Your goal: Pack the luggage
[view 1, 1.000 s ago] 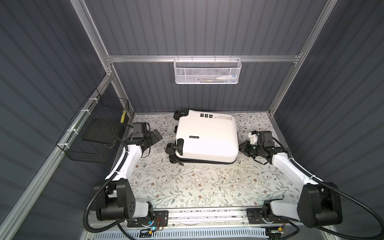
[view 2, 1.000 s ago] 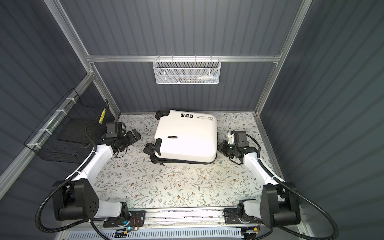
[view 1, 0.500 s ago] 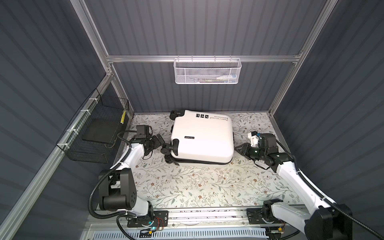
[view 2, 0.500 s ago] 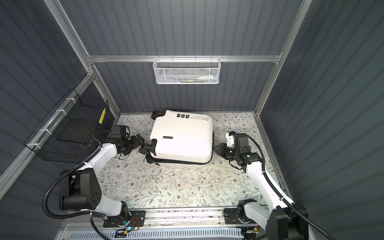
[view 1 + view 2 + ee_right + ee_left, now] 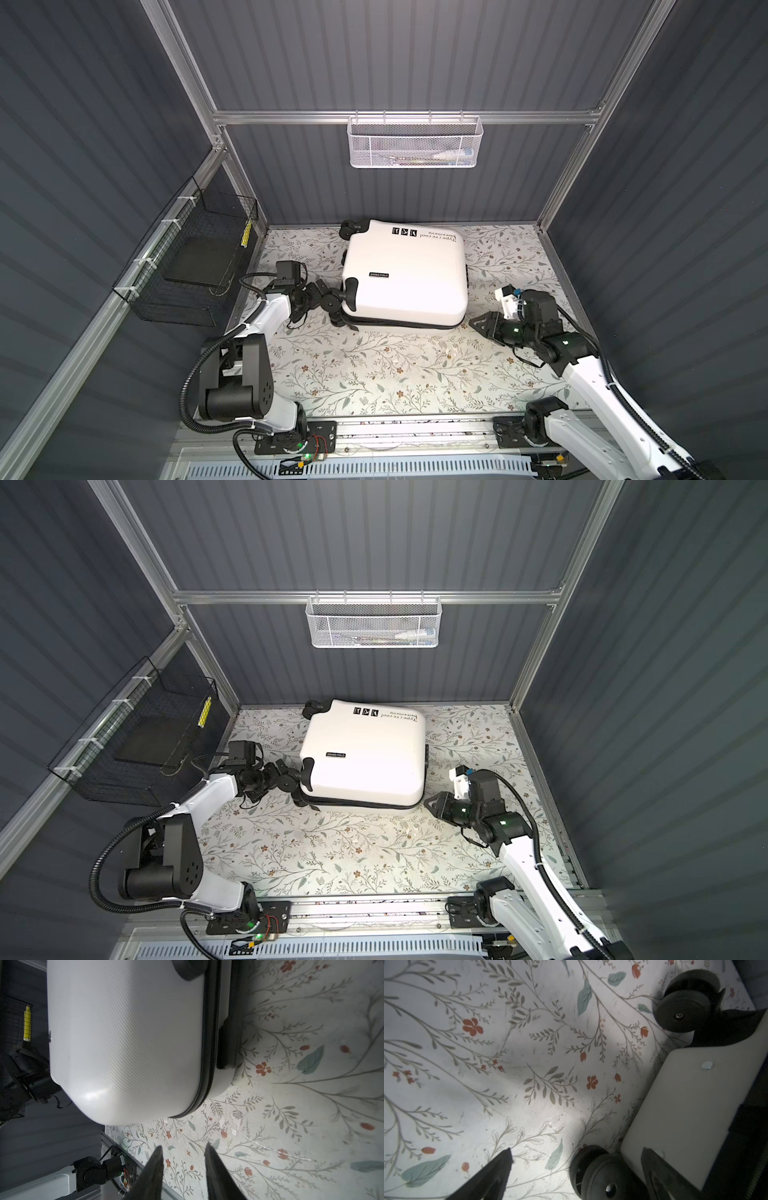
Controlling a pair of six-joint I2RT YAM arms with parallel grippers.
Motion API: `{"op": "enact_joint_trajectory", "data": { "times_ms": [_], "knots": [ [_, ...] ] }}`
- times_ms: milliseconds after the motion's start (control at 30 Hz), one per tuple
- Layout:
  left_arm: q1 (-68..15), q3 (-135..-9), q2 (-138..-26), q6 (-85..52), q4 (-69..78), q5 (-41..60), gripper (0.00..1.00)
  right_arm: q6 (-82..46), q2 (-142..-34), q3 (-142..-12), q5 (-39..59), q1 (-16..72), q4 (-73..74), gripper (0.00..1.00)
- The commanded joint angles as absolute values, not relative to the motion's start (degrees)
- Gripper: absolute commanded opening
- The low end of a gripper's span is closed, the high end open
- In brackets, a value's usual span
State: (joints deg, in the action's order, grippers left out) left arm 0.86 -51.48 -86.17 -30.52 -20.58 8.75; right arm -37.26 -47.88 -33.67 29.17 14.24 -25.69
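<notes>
The left end effector is spread wide beside a black wheel, gripping nothing. That wheel belongs to the luggage, which lies flat and closed, mid-counter toward the back edge. The right end effector, partly open and empty, sits just off the luggage's front right corner.

The near half of your worktop is bare — any tool can sweep there. The luggage blocks the far middle, almost against the back wall. On its left, the wheels crowd your left tool, which is spread wide, and the black wire basket hangs on the left wall above. On its right, a free strip holds the right tool — parted, empty.
</notes>
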Motion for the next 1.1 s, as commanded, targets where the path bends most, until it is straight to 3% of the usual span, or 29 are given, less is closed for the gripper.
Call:
{"op": "enact_joint_trajectory", "data": {
  "times_ms": [0, 333, 567, 833, 1067],
  "knots": [
    [1.14, -48.81, -85.18, -31.1, -19.98, 12.03, 1.0, -40.57, -48.31, -31.31, 29.54, 16.48, -20.63, 0.36],
    [-3.32, -39.54, -80.05, -35.1, -12.72, 21.42, 1.0, -42.54, -51.7, -29.17, 27.54, 17.31, -14.18, 0.36],
    [-15.0, -35.25, -76.29, -43.38, -5.89, 20.76, 1.0, -42.36, -50.43, -28.71, 25.0, 11.55, -15.73, 0.37],
    [-37.81, -35.83, -74.76, -50.61, -3.03, 8.25, 1.0, -41.84, -46.46, -27.49, 24.87, -6.34, -20.55, 0.37],
    [-41.37, -35.61, -66.89, -48.92, -13.41, -0.39, 1.0, -42.99, -48.56, -28.21, 25.16, -13.87, -19.73, 0.4]
  ]
}}
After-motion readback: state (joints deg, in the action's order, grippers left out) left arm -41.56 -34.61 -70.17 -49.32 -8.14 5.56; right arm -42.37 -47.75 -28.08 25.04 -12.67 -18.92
